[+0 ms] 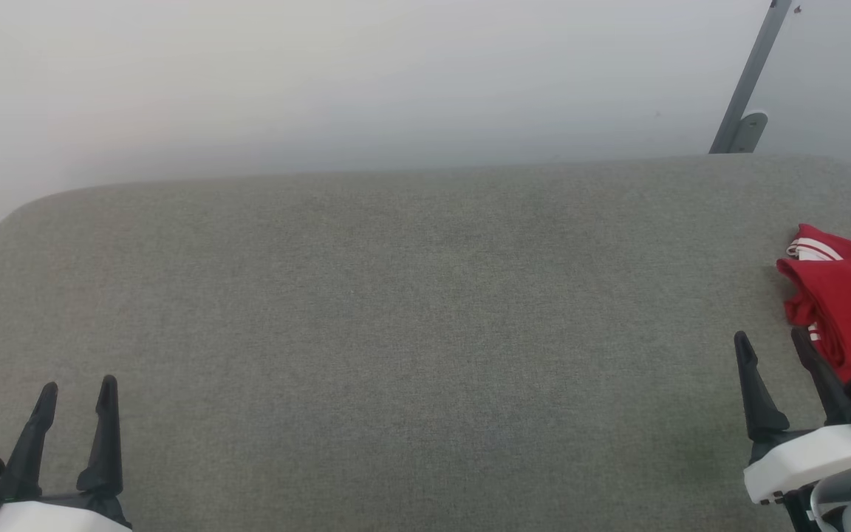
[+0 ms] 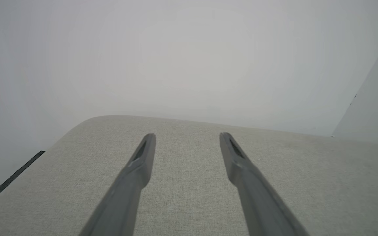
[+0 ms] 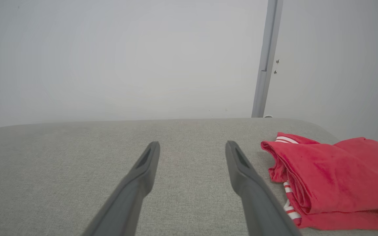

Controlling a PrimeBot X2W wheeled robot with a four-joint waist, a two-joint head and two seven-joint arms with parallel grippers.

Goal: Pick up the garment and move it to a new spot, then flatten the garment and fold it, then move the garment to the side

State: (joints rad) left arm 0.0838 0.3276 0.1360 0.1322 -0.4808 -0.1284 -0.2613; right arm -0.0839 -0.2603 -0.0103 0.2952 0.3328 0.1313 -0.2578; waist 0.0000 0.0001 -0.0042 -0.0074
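The garment (image 1: 850,303) is a folded red stack with white-red striped trim showing, lying at the right edge of the grey fabric-covered table (image 1: 396,310). In the right wrist view the garment (image 3: 333,183) lies just right of my right fingers, apart from them. My right gripper (image 1: 771,342) is open and empty, close beside the garment's left side. My left gripper (image 1: 77,391) is open and empty at the table's near left. The left wrist view has my left gripper (image 2: 187,137) over bare fabric.
A pale wall rises behind the table. A grey metal post (image 1: 750,81) stands at the back right, also seen as a grey post (image 3: 266,65) in the right wrist view. The table has rounded far corners.
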